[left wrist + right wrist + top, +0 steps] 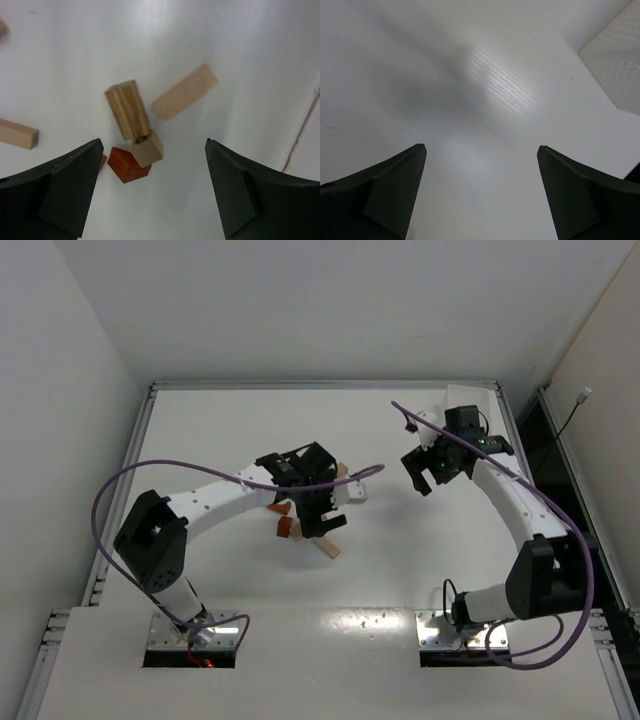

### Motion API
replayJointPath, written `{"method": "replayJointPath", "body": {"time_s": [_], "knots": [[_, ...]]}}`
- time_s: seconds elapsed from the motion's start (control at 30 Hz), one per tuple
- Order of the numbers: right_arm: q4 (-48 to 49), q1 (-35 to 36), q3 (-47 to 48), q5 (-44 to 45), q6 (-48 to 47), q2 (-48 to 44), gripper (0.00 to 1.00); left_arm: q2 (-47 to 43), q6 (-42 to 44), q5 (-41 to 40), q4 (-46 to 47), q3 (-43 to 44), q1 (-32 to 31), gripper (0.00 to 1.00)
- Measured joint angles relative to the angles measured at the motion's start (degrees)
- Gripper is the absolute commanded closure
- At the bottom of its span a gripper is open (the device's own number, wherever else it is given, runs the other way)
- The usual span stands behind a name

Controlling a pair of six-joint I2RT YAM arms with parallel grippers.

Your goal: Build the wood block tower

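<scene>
**A:** Where's the left gripper (318,512)?

**B:** I have it hanging over the wood blocks (131,125), jaws spread wide and nothing between them. Open and high like that, I reckon both fingers can drop either side of one piece without knocking the others.

**A:** Which piece?

**B:** My guess is the tan cube (147,148), right on the midline between the fingertips. It touches the reddish-orange block (129,166) on its near side and the striped block (125,102) just beyond. I can't tell whether it leans on them. A pale long block (185,91) lies further ahead, toward the right finger. Another tan block (17,134) sits out past the left finger.

**A:** Can't you read that from overhead?

**B:** Hardly. From above, the gripper body hides the cluster. Only two reddish pieces (284,529) and two tan ones (327,548) poke out beside it. The wrist camera gives me the layout, and I see no stack in either view.

**A:** And the right gripper (425,475)?

**B:** Wide open too, and empty. It's well apart from the blocks, so the arms don't clash, I'd judge. Its own camera shows only bare table (485,100) beneath, with a corner of a white perforated panel (615,65) ahead, past its right finger.
</scene>
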Motion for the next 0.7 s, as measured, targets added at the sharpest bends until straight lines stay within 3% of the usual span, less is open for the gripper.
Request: {"method": "replayJointPath", "body": {"time_s": [0.33, 0.7], "knots": [[0.63, -5.09, -6.99, 4.87, -2.95, -6.58, 0.09, -7.1, 21.16, 1.01, -1.2, -10.36, -5.16, 0.19], [0.63, -11.19, -8.79, 6.21, -3.28, -9.2, 0.09, -1.55, 30.71, 4.39, 1.07, -9.18, -5.42, 0.23]]}}
